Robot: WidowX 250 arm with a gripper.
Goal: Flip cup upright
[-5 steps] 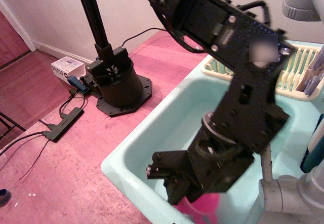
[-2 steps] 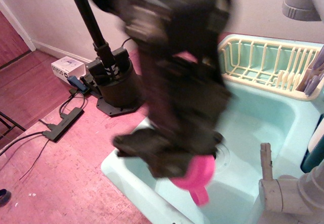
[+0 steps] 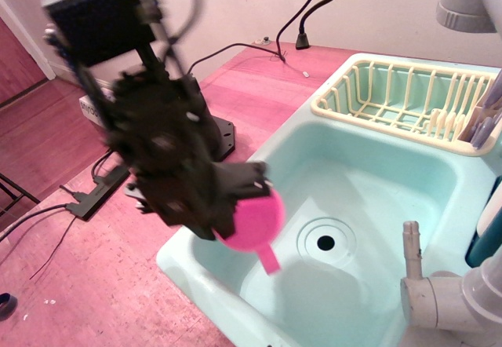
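Observation:
The cup (image 3: 256, 220) is a bright pink plastic mug held in the air over the left part of the turquoise sink (image 3: 369, 198). Its handle (image 3: 269, 259) hangs downward and its round face is turned toward the camera. My black gripper (image 3: 235, 206) is shut on the cup from the left, above the sink's left wall. Motion blur hides the fingertips.
A cream dish rack (image 3: 400, 100) sits at the sink's far right. A grey faucet (image 3: 439, 300) stands at the lower right. The sink drain (image 3: 325, 243) lies to the right of the cup. The arm's black base (image 3: 208, 131) and cables sit on the pink counter at left.
My gripper lifted the cup from the sink's front bottom and swung it left and up, over the sink's left part. The arm has swept from right to left.

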